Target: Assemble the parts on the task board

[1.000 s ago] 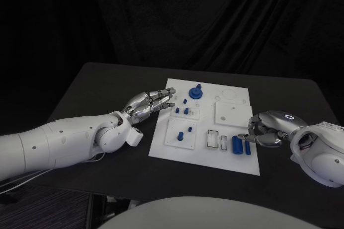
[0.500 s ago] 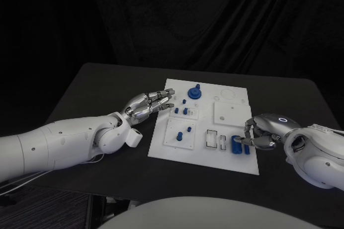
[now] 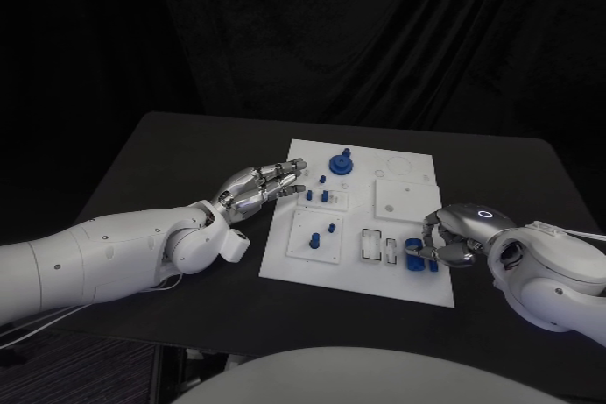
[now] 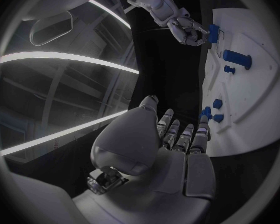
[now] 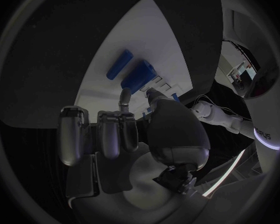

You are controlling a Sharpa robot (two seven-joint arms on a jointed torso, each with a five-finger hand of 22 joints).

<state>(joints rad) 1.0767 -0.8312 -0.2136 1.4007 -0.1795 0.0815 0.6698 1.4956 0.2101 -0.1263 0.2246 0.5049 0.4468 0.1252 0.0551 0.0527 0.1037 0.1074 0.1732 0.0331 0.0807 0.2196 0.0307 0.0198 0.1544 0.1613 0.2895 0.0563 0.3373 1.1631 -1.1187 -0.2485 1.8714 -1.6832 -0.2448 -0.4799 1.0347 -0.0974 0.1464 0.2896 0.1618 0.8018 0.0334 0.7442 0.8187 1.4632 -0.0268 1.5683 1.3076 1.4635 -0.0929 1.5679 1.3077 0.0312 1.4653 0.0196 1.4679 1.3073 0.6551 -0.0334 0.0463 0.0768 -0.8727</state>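
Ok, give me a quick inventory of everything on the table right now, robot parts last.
Black table: one, under everything.
White rectangular task board: one, mid-table.
Large round blue knob part: one, standing at the board's far edge.
Small blue peg parts: several, on the board's left half.
Long blue cylinder parts: two, side by side at the board's near right, beside the right robot hand.
Left robot hand: silver, fingers apart, holding nothing, at the board's left edge.
Right robot hand: silver, fingers curled at the cylinders; whether it grips one is unclear.
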